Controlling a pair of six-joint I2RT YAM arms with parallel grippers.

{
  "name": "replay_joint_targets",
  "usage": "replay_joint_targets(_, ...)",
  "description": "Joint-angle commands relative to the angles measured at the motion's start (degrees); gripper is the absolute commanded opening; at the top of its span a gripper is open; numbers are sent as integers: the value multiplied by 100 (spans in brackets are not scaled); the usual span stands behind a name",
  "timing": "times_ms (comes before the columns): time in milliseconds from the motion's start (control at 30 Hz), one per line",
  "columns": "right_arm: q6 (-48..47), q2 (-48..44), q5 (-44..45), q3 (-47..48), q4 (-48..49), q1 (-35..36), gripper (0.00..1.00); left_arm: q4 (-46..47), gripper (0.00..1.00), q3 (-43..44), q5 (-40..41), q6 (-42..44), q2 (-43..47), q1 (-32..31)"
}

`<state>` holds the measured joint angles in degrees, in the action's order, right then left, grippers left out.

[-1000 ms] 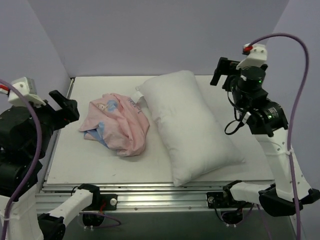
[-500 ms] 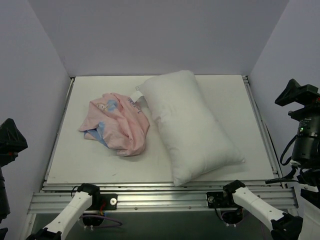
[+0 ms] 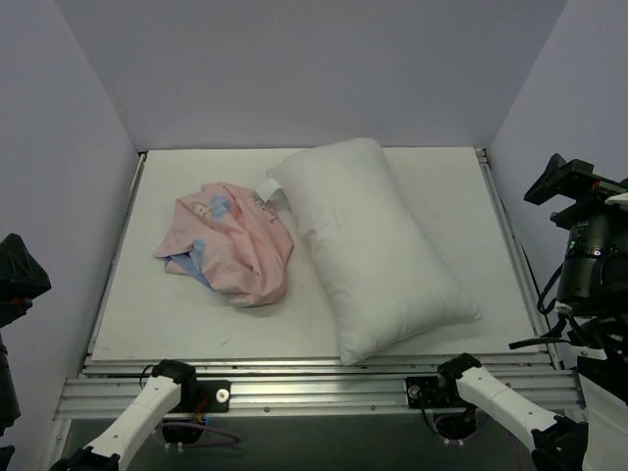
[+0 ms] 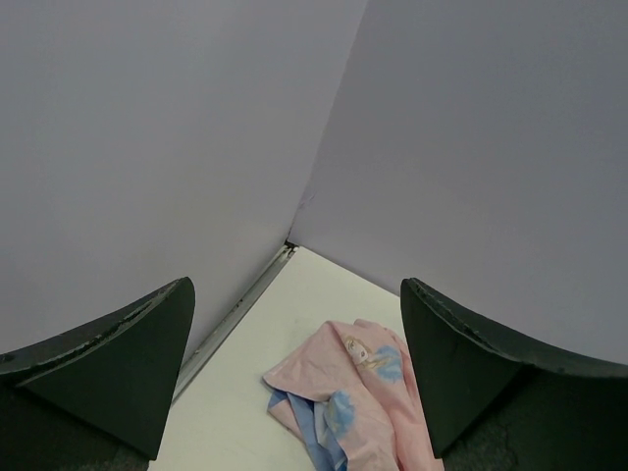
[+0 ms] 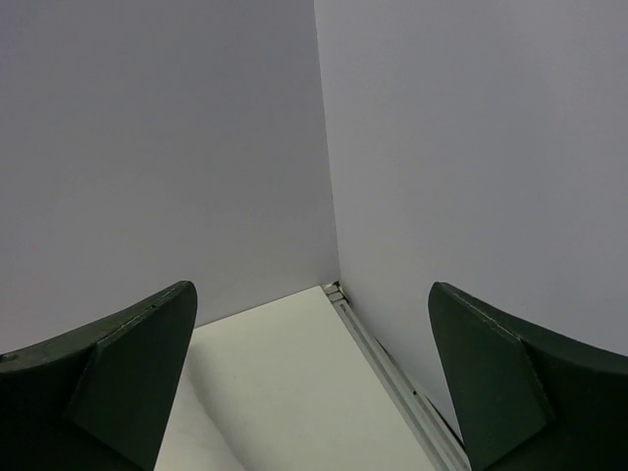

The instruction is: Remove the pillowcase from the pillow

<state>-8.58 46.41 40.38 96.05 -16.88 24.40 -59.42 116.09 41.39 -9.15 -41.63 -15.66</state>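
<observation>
The pillowcase point(image 3: 231, 245) lies off the pillow in a crumpled heap on the left of the table, pink side mostly up with blue print showing. The plain white pillow point(image 3: 378, 245) lies bare and diagonal in the middle, with its small tag point(image 3: 273, 186) at its far left corner. My left gripper point(image 3: 18, 277) is open and empty, raised at the left edge well clear of the cloth. The left wrist view shows the pillowcase point(image 4: 358, 392) below between the spread fingers point(image 4: 108, 373). My right gripper point(image 3: 567, 186) is open and empty, raised beyond the table's right edge.
Lilac walls enclose the white table point(image 3: 442, 186) on three sides. Metal rails run along the right edge point(image 3: 510, 245) and the front edge point(image 3: 314, 378). The right wrist view shows the far right table corner point(image 5: 329, 289) and the side rail point(image 5: 402, 392).
Both arms have pulled back from over the table to its sides. In the last half second the right gripper shifted slightly inward. The pillow and the pillowcase have not moved.
</observation>
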Motion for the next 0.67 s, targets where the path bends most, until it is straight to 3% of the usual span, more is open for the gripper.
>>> replay_joint_targets(0,-126,122,-66,37,370,12,100,71,94,-60,1,-25,-82,-16)
replay_joint_targets(633,-135,70,-153,-209,361,21,100,211,94,-447,-377,-289,-355,-16)
